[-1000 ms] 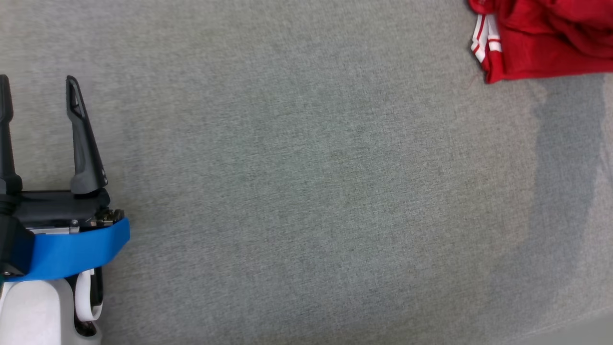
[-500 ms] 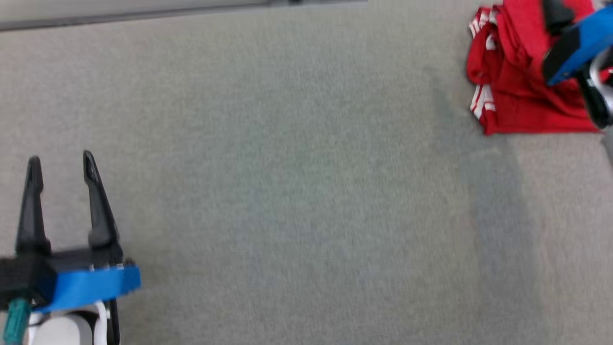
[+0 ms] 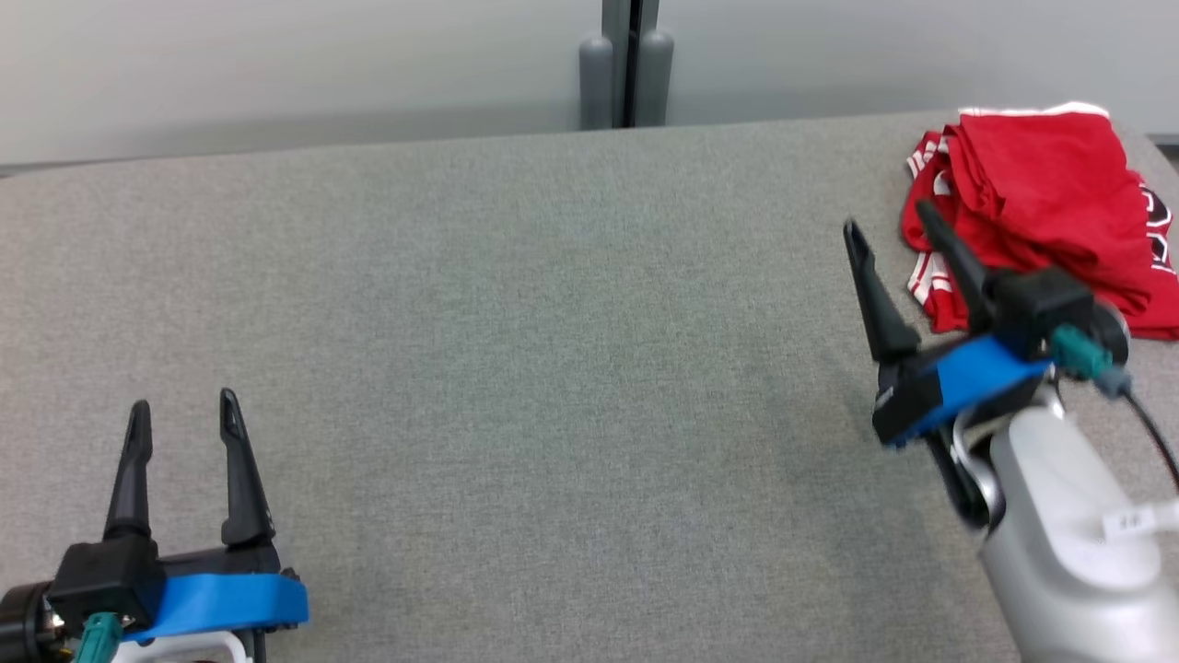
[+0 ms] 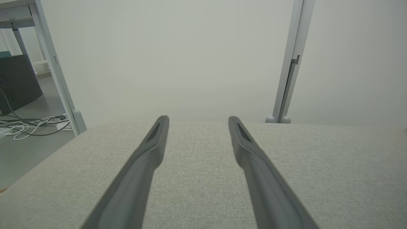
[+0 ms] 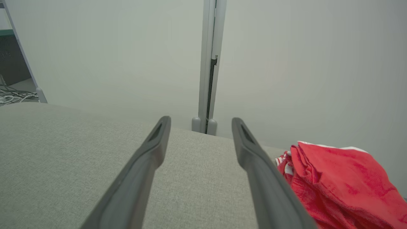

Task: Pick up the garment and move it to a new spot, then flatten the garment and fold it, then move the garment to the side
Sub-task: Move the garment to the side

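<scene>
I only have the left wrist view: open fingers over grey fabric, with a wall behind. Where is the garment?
Observer: The red garment lies at the far right corner of the grey surface, far from the left gripper.
Operator: Is the right gripper holding it?
Observer: No. The right gripper is open beside the garment. In the right wrist view nothing lies between its fingers, and the cloth sits to their right.
Operator: Is it flat?
Observer: No. It is a rumpled heap of folds, with white-striped trim showing along its left side in the head view.
</scene>
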Tool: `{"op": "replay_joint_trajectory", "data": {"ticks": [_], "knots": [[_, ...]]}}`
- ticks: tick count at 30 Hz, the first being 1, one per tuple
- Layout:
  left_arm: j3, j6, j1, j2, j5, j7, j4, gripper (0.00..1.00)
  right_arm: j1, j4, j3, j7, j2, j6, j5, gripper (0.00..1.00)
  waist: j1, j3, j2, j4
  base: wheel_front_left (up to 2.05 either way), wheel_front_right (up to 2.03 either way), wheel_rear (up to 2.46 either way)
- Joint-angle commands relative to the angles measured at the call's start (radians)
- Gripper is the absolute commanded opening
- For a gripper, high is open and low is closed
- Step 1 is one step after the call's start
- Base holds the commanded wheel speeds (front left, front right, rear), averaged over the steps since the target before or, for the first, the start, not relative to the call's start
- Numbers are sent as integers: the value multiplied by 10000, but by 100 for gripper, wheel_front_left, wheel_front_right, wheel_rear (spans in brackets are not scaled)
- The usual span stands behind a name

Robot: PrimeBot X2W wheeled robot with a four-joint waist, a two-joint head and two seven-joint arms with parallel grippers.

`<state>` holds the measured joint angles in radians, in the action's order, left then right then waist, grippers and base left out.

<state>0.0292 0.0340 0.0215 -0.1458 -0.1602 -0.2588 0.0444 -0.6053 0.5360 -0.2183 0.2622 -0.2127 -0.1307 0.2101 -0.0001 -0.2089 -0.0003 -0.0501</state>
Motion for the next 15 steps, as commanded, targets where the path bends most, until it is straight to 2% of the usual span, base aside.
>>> {"op": "replay_joint_trajectory", "data": {"ticks": [1, 9, 15], "knots": [[6, -48, -143, 36, -47, -60, 161, 100, 718, -221, 319, 31, 165, -2, -148, 100, 1, 197, 3, -2, 0, 0, 0], [-144, -141, -415, 106, -132, -68, 834, 100, 3194, -885, 1747, 31, 837, -2, -658, 100, 1, 1110, 3, 67, 0, 0, 0], [-258, -225, -602, 113, -183, -64, 1136, 100, 4405, -1476, 2287, 32, 1282, -2, -977, 100, 1, 1587, 3, 40, 0, 0, 0]]}}
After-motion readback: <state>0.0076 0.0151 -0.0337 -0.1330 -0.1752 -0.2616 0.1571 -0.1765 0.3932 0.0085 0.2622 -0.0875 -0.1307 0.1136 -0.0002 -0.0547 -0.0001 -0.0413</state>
